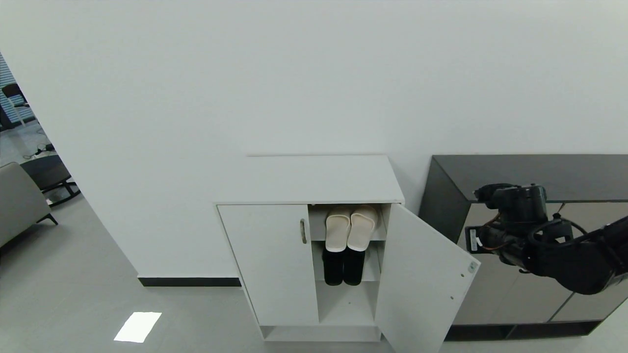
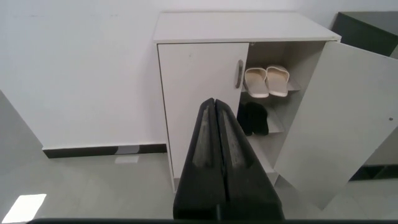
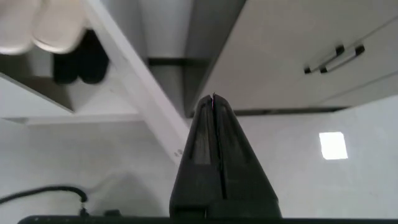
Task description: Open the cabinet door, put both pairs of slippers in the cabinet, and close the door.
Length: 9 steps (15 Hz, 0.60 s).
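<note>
2 pairs are in the cabinet (image 1: 319,181): white slippers (image 1: 351,228), black slippers (image 1: 343,267); door (image 1: 422,274) open. Right gripper (image 3: 213,102), fingers pressed together, sits near the door's free edge. Best to push the outer face there and sweep steadily shut.

Soft, even indoor light fills the room. The white wall (image 1: 196,98) is bright with no hard shadows, dimming slightly toward the head view's corners. A crisp-edged, glaring patch of light (image 1: 138,326) lies on the grey floor (image 1: 73,294). Inside the cabinet (image 1: 314,179) the shelves sit in shade, so the black slippers (image 1: 343,266) lose nearly all detail, while the cream slippers (image 1: 351,228) above them stay clear. The dark sideboard (image 1: 510,299) has a matte front in light greige. Wide-angle distortion tilts the wall's left edge and tapers the cabinet's sides downward. In the right wrist view the cream slippers, close to the lens, are blurred.
</note>
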### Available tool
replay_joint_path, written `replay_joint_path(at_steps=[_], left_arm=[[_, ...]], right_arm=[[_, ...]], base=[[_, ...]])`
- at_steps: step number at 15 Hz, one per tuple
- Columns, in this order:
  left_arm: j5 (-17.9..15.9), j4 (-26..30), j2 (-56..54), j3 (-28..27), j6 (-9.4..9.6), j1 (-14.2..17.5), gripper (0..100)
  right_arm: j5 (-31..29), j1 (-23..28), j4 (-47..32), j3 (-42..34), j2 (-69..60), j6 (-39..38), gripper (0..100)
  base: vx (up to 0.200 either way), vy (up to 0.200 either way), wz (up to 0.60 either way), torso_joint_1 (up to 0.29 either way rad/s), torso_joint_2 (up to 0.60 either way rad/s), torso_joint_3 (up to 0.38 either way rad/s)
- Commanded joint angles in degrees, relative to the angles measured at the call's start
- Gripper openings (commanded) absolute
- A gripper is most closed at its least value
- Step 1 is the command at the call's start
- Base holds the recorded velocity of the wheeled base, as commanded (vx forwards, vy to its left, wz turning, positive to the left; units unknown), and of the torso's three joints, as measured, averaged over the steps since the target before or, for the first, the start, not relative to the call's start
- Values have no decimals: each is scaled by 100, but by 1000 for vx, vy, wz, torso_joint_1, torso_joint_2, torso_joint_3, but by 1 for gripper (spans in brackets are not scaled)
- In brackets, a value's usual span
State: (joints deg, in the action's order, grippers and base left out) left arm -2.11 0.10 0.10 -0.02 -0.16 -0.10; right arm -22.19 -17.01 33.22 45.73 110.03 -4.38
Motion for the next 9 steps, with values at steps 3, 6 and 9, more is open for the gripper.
replay_joint_path(at_steps=[3,6,9], left_arm=[[9,-1,-1,2,-11,1,0],[9,-1,-1,2,-11,1,0],[9,-1,-1,2,-11,1,0]], right_arm=[[4,189,9,50,475,112,0],[4,242,9,77,633,112,0],[4,259,62,129,800,112,0]], base=[[0,0,0,0,0,0],[0,0,0,0,0,0],[0,0,0,0,0,0]])
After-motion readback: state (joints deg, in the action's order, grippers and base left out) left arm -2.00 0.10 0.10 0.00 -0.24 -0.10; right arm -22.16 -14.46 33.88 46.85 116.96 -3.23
